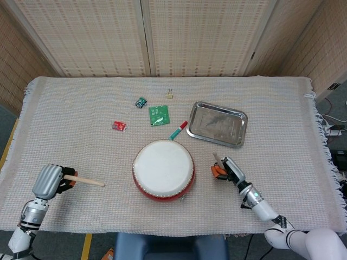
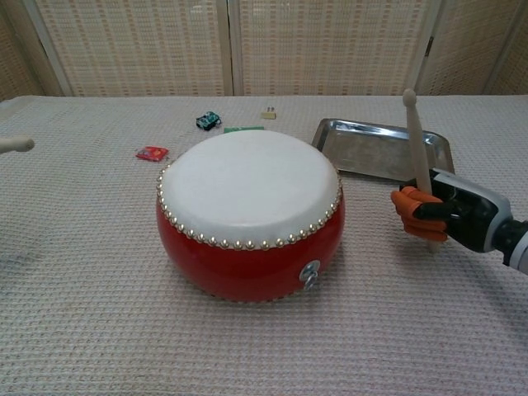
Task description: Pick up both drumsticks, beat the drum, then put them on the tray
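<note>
A: Start with the biggest thing?

B: The table (image 1: 282, 108), under a pale woven cloth, fills most of the head view; on its near middle stands the red drum (image 1: 163, 169) with its white skin facing up.

A: And the tray?

B: The metal tray (image 1: 217, 124) lies to the far right of the drum, near it but apart; nothing lies in it.

A: The hands, then.

B: The left hand (image 1: 50, 181) is at the near left edge, well apart from the drum; it is clenched round the left drumstick (image 1: 87, 180), which lies roughly level with its tip pointing right toward the drum; in the chest view only that tip shows at the left border.

A: The right one?

B: The right hand (image 2: 445, 216) sits just to the right of the drum, fingers wrapped round the right drumstick (image 2: 417, 158); the stick stands nearly upright, leaning slightly left, its tip above the hand and clear of the drum skin.

A: The small things?

B: Far of the drum: a red and green pen (image 1: 178, 130) by the drum's far rim; a green packet (image 1: 159, 115); a small red packet (image 1: 119, 126) to the left; a little teal toy car (image 1: 141, 102); farthest, a small clip (image 1: 169, 94).
</note>
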